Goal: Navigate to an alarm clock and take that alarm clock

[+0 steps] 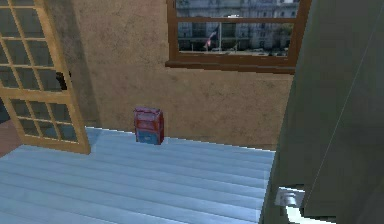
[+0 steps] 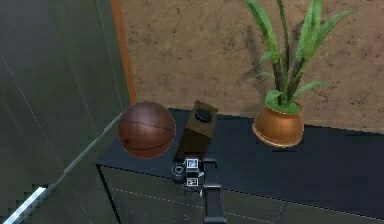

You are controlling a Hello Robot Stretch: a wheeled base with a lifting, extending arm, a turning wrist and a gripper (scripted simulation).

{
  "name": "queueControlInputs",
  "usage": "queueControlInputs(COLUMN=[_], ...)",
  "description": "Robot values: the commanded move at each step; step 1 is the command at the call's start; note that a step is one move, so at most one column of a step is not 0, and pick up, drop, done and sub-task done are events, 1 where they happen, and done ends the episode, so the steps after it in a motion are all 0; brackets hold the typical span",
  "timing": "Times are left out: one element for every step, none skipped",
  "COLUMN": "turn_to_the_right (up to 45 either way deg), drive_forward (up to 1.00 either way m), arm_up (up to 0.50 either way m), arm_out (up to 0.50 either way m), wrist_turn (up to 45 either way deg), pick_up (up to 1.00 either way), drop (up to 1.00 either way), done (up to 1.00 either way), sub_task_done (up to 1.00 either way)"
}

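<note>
Alarm clock, seemingly the brown block with a dark round face [image 2: 203, 128], stands on the dark surface [image 2: 330, 170] between a basketball [image 2: 147, 129] and a potted plant [image 2: 279, 115]. The claw [image 2: 183, 170] lies just before it; whether it grips anything cannot be told. Risk: a skewed approach could topple the clock or nudge the basketball, setting it rolling.

One basketball [image 2: 147, 129], one potted plant [image 2: 279, 115], one brown box [image 2: 201, 128].

A wood-framed window [image 1: 236, 32] sits in a tan wall [image 1: 115, 70] above a blue floor [image 1: 150, 178].
</note>
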Motion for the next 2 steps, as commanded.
queueControlInputs(turn_to_the_right=[0.0, 0.0], drive_forward=[0.00, 0.00], arm_up=[0.00, 0.10], arm_out=[0.00, 0.00], wrist_turn=[0.0, 0.0], pick_up=[1.00, 0.00], drop=[0.00, 0.00], done=[0.00, 0.00], sub_task_done=[0.00, 0.00])
